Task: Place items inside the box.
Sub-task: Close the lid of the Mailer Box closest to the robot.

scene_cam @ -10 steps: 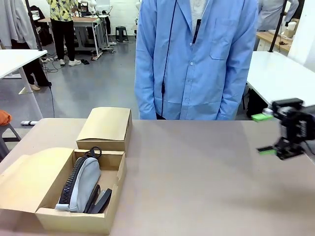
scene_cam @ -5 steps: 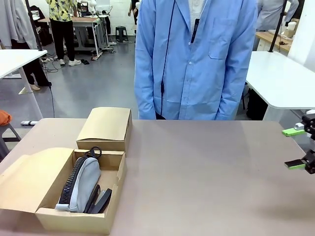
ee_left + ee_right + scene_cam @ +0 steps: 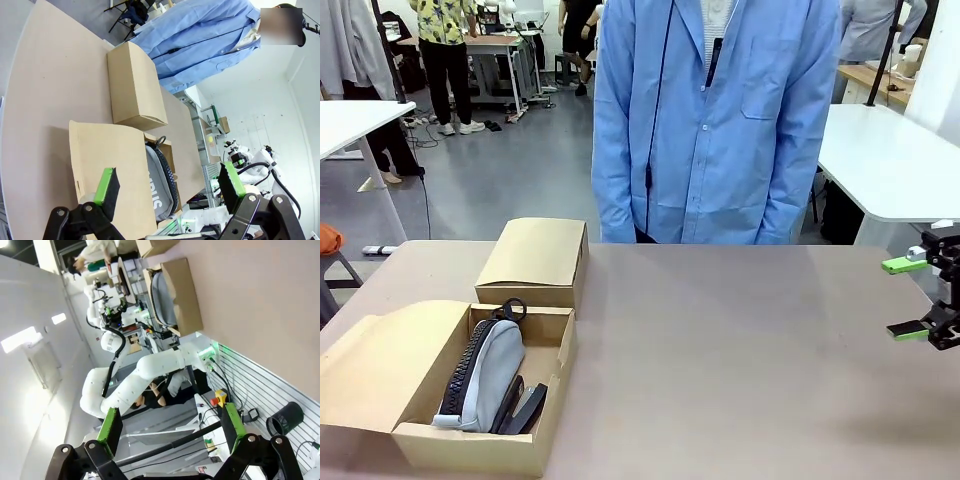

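The open cardboard box stands at the table's near left, its lid flap spread out to the left. Inside lie a grey zipped pencil case and black staplers beside it. My right gripper hovers over the table's right edge, far from the box, open and holding nothing. In the left wrist view my left gripper is open and empty off to the side of the box, with the pencil case ahead of it. The right wrist view has its gripper open, the box far off.
A closed, smaller cardboard box sits just behind the open one. A person in a light blue coat stands at the far side, arms hanging down. The brown table stretches bare between the box and my right gripper.
My right gripper has drawn back to the right and a little lower, out to the table's right edge, staying open. The box and its contents have not moved.
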Robot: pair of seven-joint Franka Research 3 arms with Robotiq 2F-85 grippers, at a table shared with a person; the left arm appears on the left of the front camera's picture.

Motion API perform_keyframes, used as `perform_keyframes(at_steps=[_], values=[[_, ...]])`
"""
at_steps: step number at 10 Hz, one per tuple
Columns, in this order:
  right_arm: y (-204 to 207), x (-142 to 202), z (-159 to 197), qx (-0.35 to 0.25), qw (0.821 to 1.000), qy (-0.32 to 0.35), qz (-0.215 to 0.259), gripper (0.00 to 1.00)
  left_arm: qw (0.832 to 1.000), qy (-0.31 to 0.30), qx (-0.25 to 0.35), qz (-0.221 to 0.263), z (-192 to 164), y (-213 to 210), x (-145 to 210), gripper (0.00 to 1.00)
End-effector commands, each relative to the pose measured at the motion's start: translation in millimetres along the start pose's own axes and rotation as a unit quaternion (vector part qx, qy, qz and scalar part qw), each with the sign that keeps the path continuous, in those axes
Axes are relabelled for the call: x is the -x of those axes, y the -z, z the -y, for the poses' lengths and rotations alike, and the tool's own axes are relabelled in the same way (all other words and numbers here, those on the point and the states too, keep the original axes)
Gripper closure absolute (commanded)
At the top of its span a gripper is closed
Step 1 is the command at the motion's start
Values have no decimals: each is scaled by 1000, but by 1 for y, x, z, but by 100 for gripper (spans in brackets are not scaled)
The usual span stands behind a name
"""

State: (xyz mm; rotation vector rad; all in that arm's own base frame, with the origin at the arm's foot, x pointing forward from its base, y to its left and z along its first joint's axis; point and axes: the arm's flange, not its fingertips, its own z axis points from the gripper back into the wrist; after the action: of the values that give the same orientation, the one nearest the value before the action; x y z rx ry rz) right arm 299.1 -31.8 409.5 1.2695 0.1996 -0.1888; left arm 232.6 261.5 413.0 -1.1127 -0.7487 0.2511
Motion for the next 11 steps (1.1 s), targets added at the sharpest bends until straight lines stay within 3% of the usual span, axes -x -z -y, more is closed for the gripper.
perform_keyframes(at_steps=[1,2,3,4,5,6,8,10,11], values=[[0,-1,-3,-9,1000,6,1,0,1000,8,9,6,0,1,0,0],[0,-1,-3,-9,1000,6,1,0,1000,0,0,0,0,0,0,0],[0,-1,-3,-9,1000,6,1,0,989,146,-35,-4,16,18,4,0],[0,-1,-3,-9,1000,6,1,0,952,303,-23,-17,30,45,9,0],[0,-1,-3,-9,1000,6,1,0,893,448,-37,-28,40,77,20,0],[0,-1,-3,-9,1000,6,1,0,854,517,-1,-57,47,97,31,0],[0,-1,-3,-9,1000,6,1,0,773,628,29,-87,51,115,55,0],[0,-1,-3,-9,1000,6,1,0,718,686,70,-93,38,115,79,0],[0,-1,-3,-9,1000,6,1,0,714,694,-43,-79,39,117,71,0]])
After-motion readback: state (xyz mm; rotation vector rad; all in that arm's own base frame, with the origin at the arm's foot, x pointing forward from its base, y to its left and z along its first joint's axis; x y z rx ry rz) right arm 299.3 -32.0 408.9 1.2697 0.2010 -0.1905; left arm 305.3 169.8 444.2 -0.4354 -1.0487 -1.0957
